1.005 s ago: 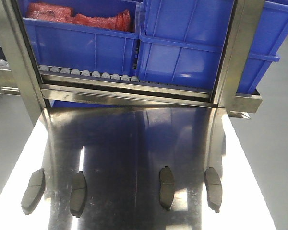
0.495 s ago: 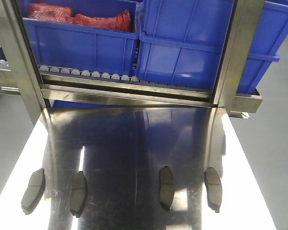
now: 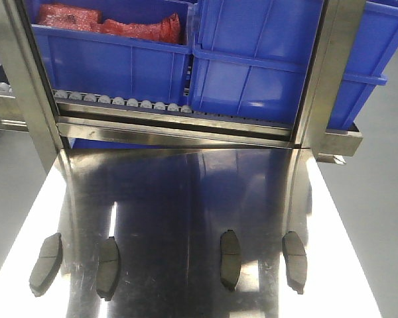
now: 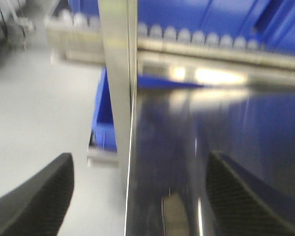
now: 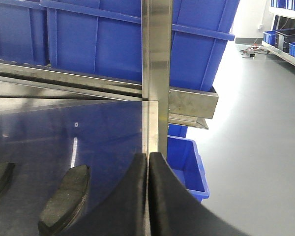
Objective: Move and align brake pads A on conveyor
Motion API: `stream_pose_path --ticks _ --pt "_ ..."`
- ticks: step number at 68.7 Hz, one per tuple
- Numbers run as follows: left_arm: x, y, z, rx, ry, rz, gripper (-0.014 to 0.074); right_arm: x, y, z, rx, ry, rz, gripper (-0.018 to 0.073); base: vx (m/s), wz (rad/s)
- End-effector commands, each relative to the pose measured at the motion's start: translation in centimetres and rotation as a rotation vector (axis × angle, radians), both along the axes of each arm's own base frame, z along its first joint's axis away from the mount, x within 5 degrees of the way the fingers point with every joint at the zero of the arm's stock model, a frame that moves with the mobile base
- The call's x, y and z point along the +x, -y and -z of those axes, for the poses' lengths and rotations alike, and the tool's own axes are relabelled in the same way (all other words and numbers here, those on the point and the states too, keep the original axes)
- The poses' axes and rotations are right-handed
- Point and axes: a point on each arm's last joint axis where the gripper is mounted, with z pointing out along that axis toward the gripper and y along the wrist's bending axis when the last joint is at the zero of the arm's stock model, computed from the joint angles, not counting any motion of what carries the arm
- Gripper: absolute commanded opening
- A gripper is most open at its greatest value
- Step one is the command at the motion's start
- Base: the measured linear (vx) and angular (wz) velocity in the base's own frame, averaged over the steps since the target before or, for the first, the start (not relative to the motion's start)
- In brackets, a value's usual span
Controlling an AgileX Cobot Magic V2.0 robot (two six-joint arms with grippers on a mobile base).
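My left gripper (image 4: 140, 164) is spread wide, holding nothing. My right gripper (image 5: 148, 160) has its fingers pressed together, also holding nothing. Four pads (image 3: 230, 259) lie in a row on the tabletop (image 3: 186, 192).

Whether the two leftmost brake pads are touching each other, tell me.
Apart. The front-facing view shows the leftmost brake pad and the second brake pad with a strip of steel tabletop between them.

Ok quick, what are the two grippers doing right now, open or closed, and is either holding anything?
Left gripper: open, holding nothing.
Right gripper: closed, fingers pressed together, holding nothing.
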Motion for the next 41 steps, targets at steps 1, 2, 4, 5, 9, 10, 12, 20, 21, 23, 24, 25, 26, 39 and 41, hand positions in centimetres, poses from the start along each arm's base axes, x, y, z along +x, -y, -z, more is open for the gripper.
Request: stream_pose_path --ticks 1,2,4,5,9,10,12,20,21,23,24,25,26,39,41 --pt "0.5 0.1 -0.5 -0.001 -0.009 0.006 0.0567 0.0 0.1 -0.4 -0.013 0.073 0.007 -0.0012 0.00 0.00" --pt "0.6 0.1 -0.4 0.002 -0.020 0.007 0.0567 0.0 0.1 -0.4 -0.013 0.073 0.007 -0.0012 0.00 0.00" --pt "0.7 0.0 -0.1 0.010 -0.041 0.010 0.0567 0.0 0.1 -0.4 -0.013 0.073 0.007 -0.0012 0.00 0.00" --pt "0.7 0.0 0.0 0.010 -0.051 0.010 0.0567 0.0 0.1 -0.4 -0.013 0.073 0.007 -0.0012 0.00 0.00" --pt "1.1 0.0 0.4 0.015 -0.081 0.015 0.0567 0.0 0.1 -0.4 -0.013 0.073 0.007 -0.0012 0.00 0.00" --pt "1.2 0.0 0.5 0.014 -0.088 0.015 0.0567 0.0 0.1 -0.4 -0.013 0.073 0.007 -0.0012 0.00 0.00" --pt "1.4 0.0 0.7 0.016 -0.103 0.016 0.0567 0.0 0.1 -0.4 -0.013 0.073 0.007 -0.0012 0.00 0.00" --pt "2.7 0.0 2.0 0.006 -0.192 0.018 0.0567 0.0 0.1 -0.4 -0.013 0.073 0.007 -0.0012 0.00 0.00" --pt "2.8 0.0 2.1 0.003 -0.208 0.019 0.0567 0.0 0.1 -0.4 -0.013 0.073 0.007 -0.0012 0.00 0.00" --pt "3.1 0.1 2.4 -0.005 -0.242 0.021 0.0567 0.0 0.1 -0.4 -0.013 0.073 0.007 -0.0012 0.00 0.00" --pt "3.4 0.1 2.7 -0.011 -0.266 0.022 0.0567 0.0 0.1 -0.4 -0.013 0.073 0.007 -0.0012 0.00 0.00" --pt "3.6 0.2 2.8 -0.021 -0.280 0.023 0.0567 0.0 0.1 -0.4 -0.013 0.073 0.007 -0.0012 0.00 0.00" --pt "3.8 0.2 3.0 -0.027 -0.295 0.025 0.0567 0.0 0.1 -0.4 -0.013 0.073 0.007 -0.0012 0.00 0.00" --pt "6.8 1.2 4.3 -0.057 -0.429 0.059 0.0566 0.0 0.1 -0.4 -0.013 0.073 0.007 -0.0012 0.00 0.00" --pt "7.3 1.3 4.6 -0.054 -0.449 0.065 0.0566 0.0 0.1 -0.4 -0.013 0.073 0.007 -0.0012 0.00 0.00"
